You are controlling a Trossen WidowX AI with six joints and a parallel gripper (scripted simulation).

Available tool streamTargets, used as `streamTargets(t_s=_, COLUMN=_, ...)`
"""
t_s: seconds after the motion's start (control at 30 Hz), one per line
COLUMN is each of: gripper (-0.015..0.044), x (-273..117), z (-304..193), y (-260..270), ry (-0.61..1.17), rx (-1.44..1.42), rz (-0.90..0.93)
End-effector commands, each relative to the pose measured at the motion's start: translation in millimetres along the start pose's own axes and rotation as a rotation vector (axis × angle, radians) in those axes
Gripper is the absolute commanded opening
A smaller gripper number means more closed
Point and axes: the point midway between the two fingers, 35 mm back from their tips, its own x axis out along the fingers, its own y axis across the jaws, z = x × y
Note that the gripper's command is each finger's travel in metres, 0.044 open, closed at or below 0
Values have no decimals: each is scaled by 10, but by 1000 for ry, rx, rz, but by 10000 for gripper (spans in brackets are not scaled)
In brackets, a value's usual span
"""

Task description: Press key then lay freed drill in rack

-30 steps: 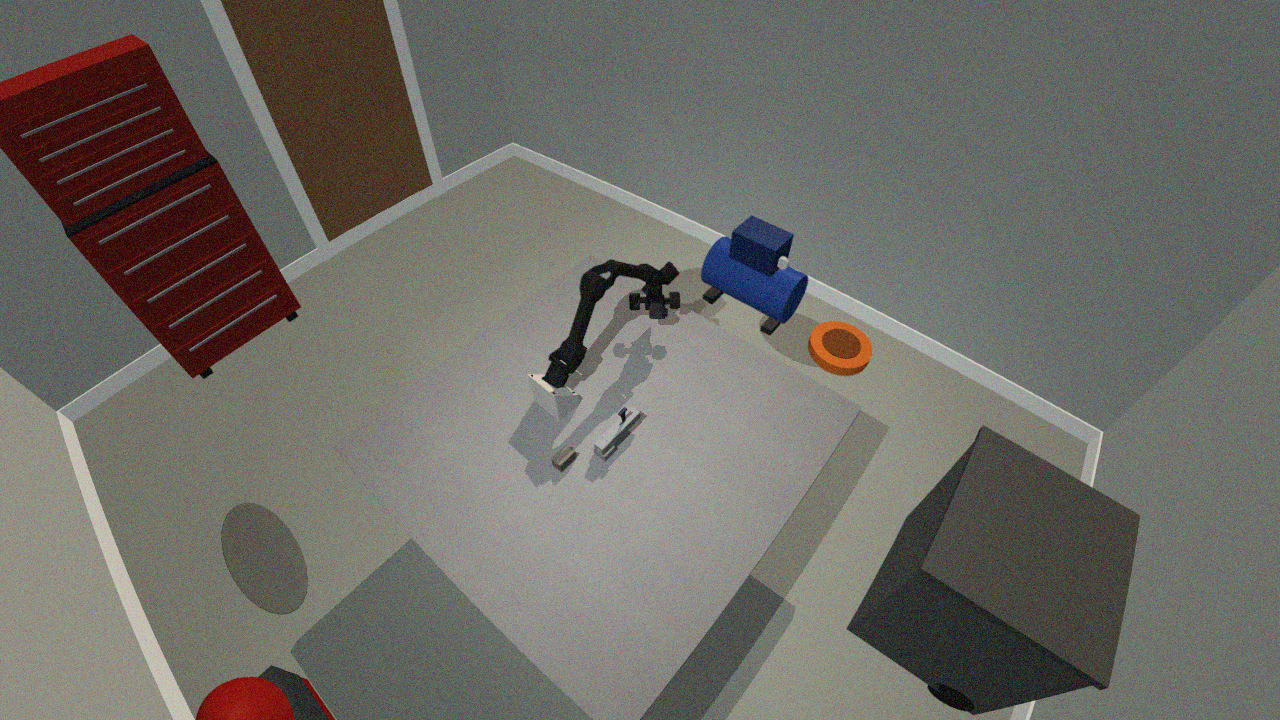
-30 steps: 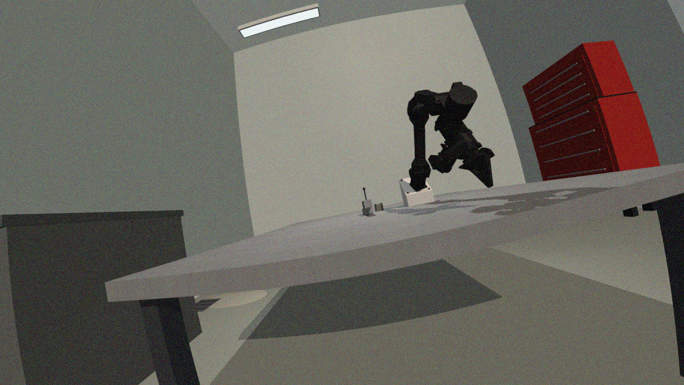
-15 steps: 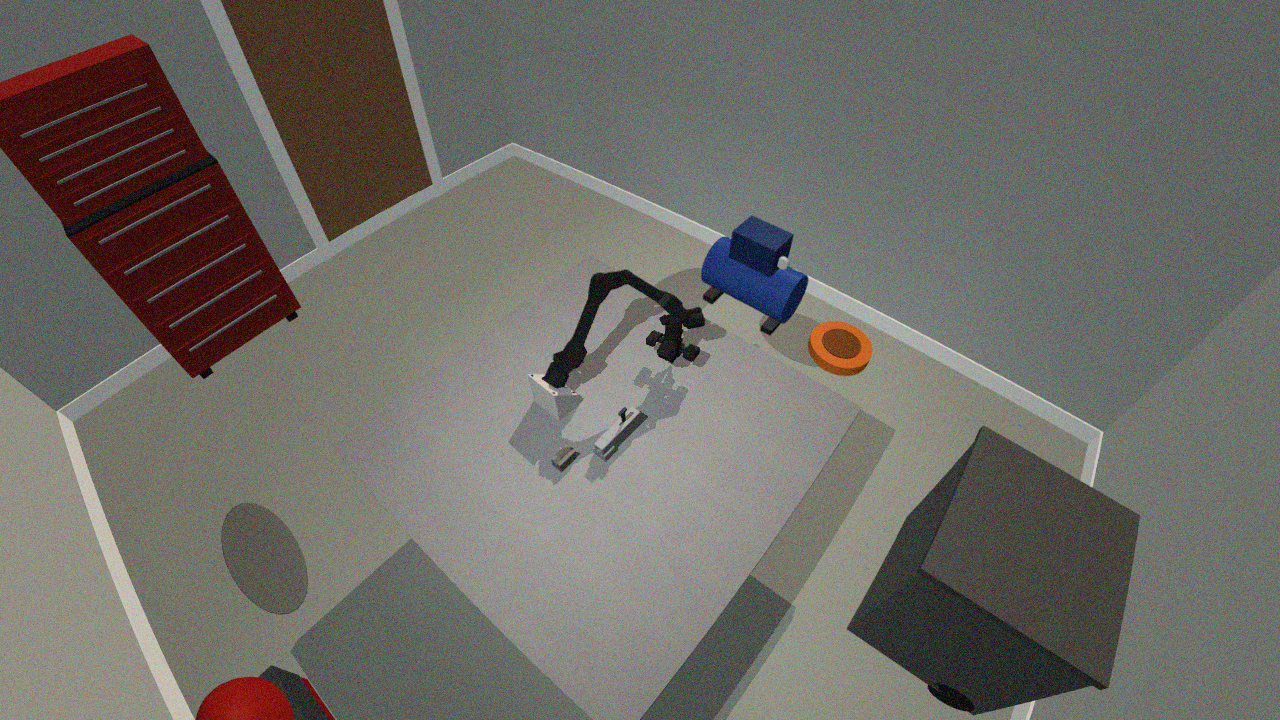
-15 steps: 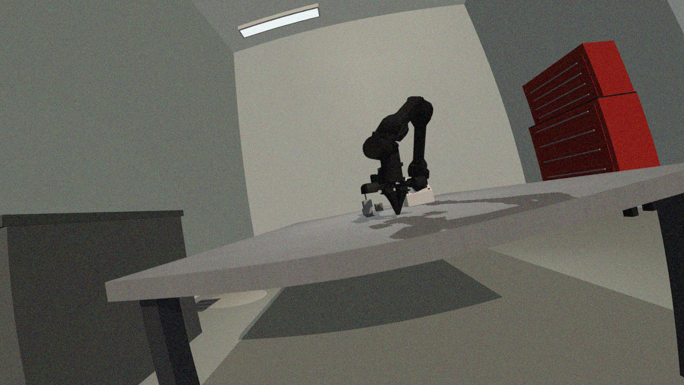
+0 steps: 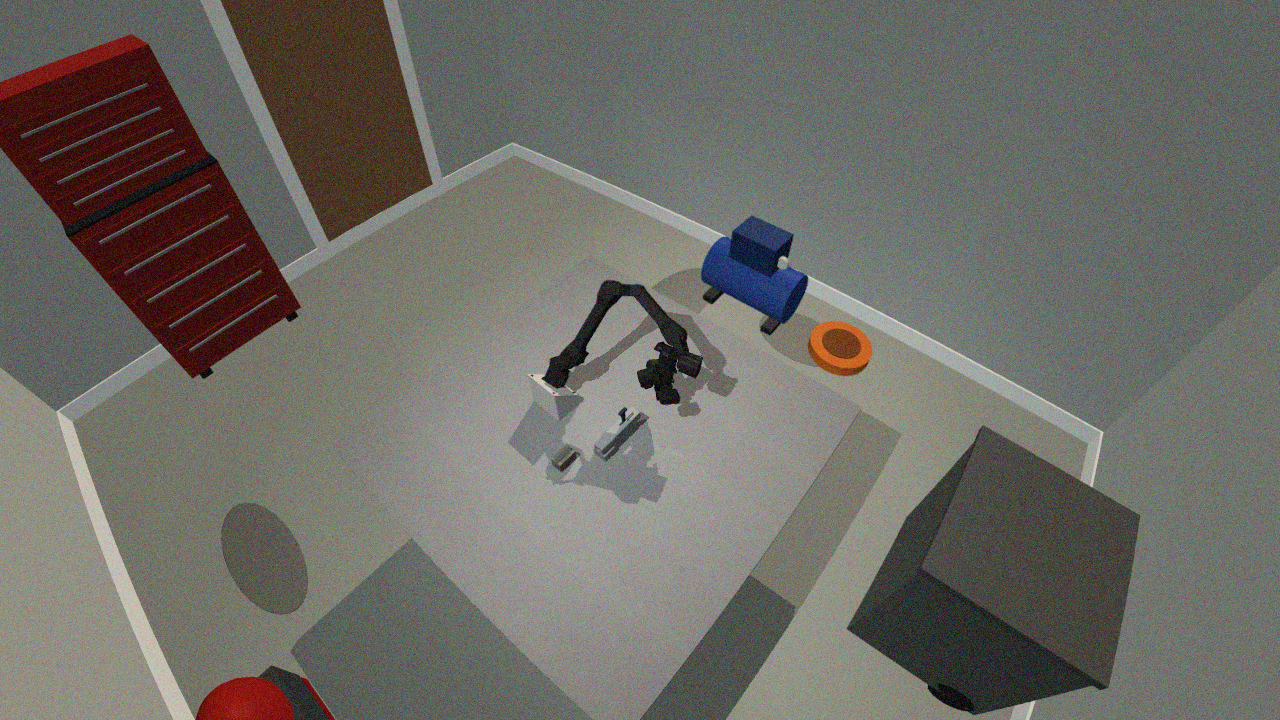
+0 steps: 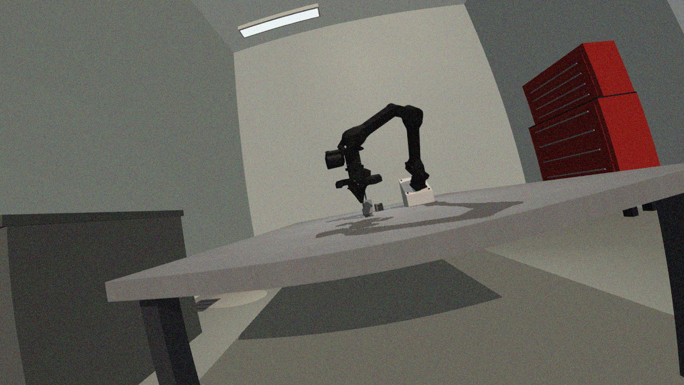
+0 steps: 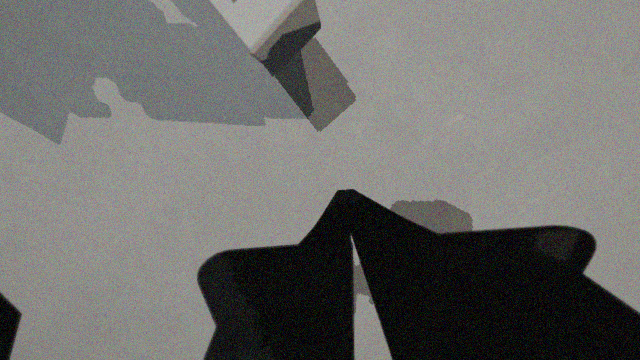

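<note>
My gripper (image 5: pixel 666 400) (image 6: pixel 362 201) (image 7: pixel 345 197) is shut and empty, pointing down low over the table beside the fixture. The long light-grey fixture (image 5: pixel 616 437) (image 6: pixel 367 207) (image 7: pixel 257 20) stands on the table; only its end shows at the top of the wrist view. A small dark upright piece (image 5: pixel 623 414) stands at it; whether this is the drill or the key, I cannot tell. In the exterior view the fingertips overlap the fixture's top area. A small brown-grey block (image 5: pixel 563 459) (image 6: pixel 378 207), apparently the rack, sits beside the fixture toward the arm's base.
The arm's white base (image 5: pixel 548 400) (image 6: pixel 417 197) stands behind the fixture on the table (image 5: pixel 537 546) (image 6: pixel 267 253). Farther off are a red tool chest (image 5: pixel 170 214) (image 6: pixel 631 129), a blue compressor (image 5: pixel 751 279), an orange ring (image 5: pixel 832 363) and a dark cabinet (image 5: pixel 1029 555).
</note>
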Motion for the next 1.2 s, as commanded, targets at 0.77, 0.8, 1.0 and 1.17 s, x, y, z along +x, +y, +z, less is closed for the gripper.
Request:
streamTargets(t_s=0.77, gripper=0, x=-411, z=1484, y=757, ry=98, rx=915, rz=-187)
streamTargets(t_s=0.8, gripper=0, x=-402, z=1485, y=755, ry=99, rx=918, rz=-188)
streamTargets(t_s=1.0, gripper=0, x=-319, z=1490, y=744, ry=102, rx=929, rz=-193)
streamTargets(t_s=1.17, gripper=0, x=-295, z=1488, y=740, ry=102, rx=930, rz=-194)
